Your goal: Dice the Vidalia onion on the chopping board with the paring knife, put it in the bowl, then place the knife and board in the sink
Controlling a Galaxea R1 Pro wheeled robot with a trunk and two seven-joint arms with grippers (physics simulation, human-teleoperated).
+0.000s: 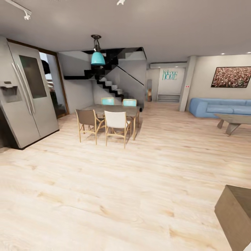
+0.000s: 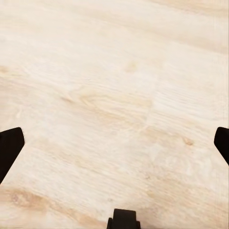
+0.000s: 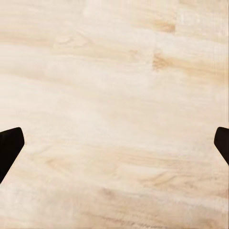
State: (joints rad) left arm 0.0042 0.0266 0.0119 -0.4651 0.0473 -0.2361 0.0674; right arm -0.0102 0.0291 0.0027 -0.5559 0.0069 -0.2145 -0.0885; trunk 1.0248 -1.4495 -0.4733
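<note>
While over floor (image 2: 114,95), hands (image 2: 114,143) wide, empty

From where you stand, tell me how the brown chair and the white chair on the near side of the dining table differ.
The brown chair has a dark taupe back; the white chair has a pale one. The brown chair stands at the table's left corner, angled slightly outward; the white chair sits nearer the middle, squarer to the dining table. Both have light wooden legs, face the table and are tucked close.
</note>
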